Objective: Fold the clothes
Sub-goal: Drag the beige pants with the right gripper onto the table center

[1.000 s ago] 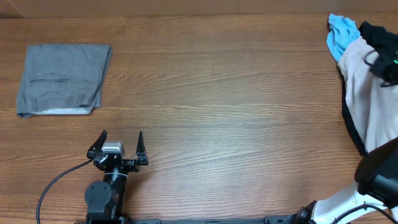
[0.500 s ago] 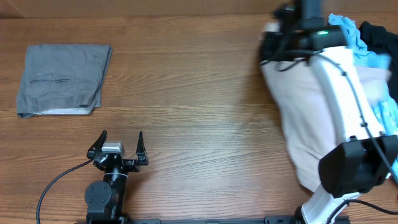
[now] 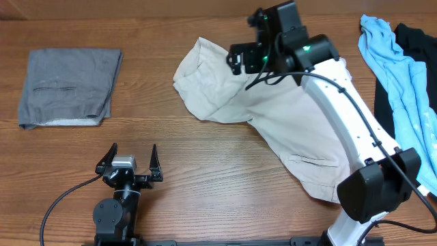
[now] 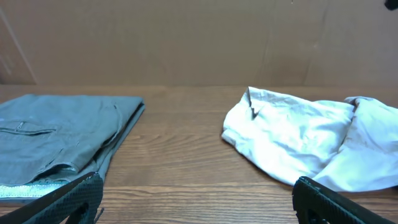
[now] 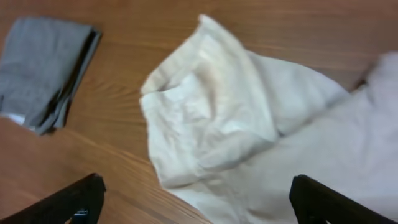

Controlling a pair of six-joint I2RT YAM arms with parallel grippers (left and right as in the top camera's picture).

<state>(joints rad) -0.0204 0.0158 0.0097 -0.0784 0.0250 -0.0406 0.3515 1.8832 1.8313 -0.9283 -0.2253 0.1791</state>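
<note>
The clothes, pale beige shorts (image 3: 287, 130), lie crumpled and partly spread from the table's centre back to the right front, with a welt pocket showing near the front end. My right gripper (image 3: 240, 55) hovers open over their bunched back-left part, and nothing sits between its fingers (image 5: 196, 199). From the right wrist I look down on the rumpled beige cloth (image 5: 236, 118). My left gripper (image 3: 133, 152) stands open near the front edge, apart from the shorts (image 4: 298, 134), and it is empty (image 4: 198, 186).
A folded grey garment (image 3: 68, 85) lies at the back left and also shows in both wrist views (image 4: 56, 137) (image 5: 46, 68). A light blue garment (image 3: 399, 75) and a black one (image 3: 416, 37) lie at the far right edge.
My right arm swung from the far right to the centre back, dragging the beige shorts along. It then opened and let them go onto the table. The left arm stayed still.
</note>
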